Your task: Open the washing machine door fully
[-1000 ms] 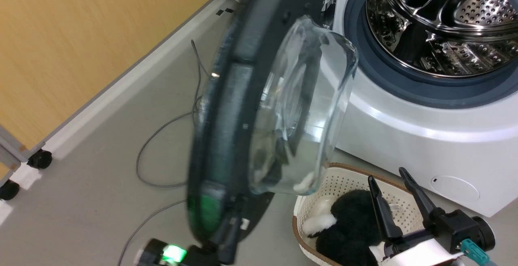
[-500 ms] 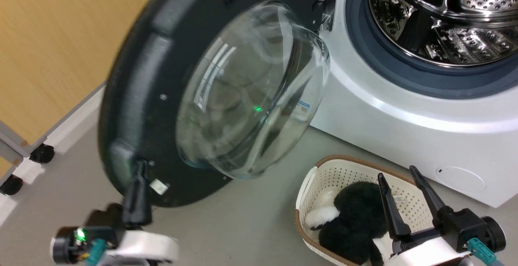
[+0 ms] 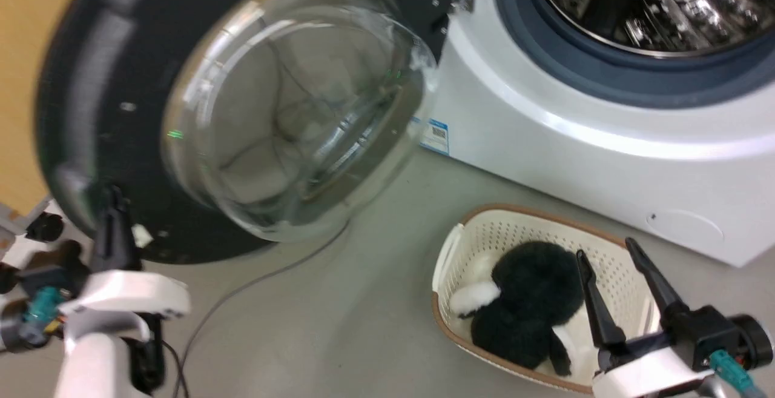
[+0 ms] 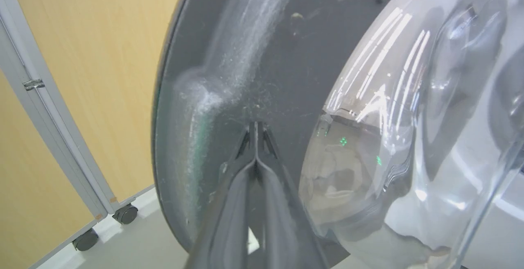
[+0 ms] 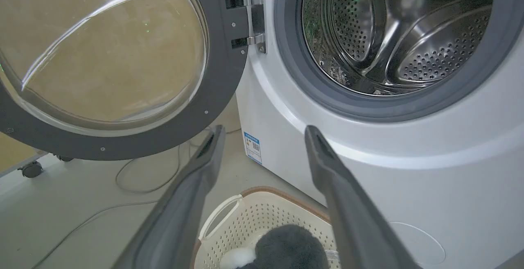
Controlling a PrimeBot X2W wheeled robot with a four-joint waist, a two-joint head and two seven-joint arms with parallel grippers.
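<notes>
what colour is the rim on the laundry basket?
Brown, on a cream perforated laundry basket; the head view shows it best.

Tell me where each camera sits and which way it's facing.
Head view: on the head, looking down at the washing machine door, washing machine and basket; left fingers shut, right fingers open.
Left wrist view: on the left wrist, facing the door's black rim; shut fingers rise from below.
Right wrist view: on the right wrist, facing the drum; open fingers frame the basket.
Shared: all three show the door.
</notes>
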